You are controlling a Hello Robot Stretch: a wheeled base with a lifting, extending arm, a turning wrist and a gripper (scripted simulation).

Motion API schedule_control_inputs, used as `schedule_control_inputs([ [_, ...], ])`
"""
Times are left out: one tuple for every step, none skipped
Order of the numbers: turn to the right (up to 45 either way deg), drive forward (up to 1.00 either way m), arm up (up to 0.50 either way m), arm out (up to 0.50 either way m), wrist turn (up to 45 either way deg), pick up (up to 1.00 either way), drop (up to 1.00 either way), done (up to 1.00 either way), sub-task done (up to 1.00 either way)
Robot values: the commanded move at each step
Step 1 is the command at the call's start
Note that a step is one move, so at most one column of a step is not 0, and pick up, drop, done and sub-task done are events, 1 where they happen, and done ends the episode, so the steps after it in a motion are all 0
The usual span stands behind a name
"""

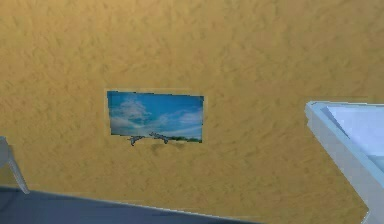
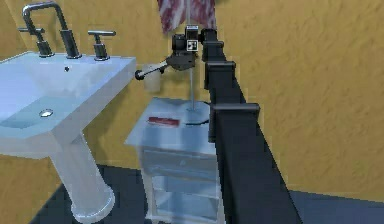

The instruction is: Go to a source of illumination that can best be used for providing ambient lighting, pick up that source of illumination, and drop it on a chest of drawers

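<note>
Arm side view puts the gripper (image 2: 178, 48) partway up what looks like a desk lamp (image 2: 189, 95), standing on the white cabinet (image 2: 165, 142) right of the sink (image 2: 60, 92). Whether its fingers grasp it cannot be told. Lifting straight up should clear the base.

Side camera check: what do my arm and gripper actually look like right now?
The arm is a black square bar made of stepped, nested segments that narrow toward the far end. No loose cables can be made out along it. At its tip are two small white squares with black marks, and left of them the gripper, a compact dark body. Its thin fingers are too small to describe.
</note>
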Motion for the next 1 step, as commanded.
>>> schedule_control_inputs([
  [0.0, 0.00, 0.00, 0.00, 36.0, 0.00, 0.00, 0.00, 0.00],
])
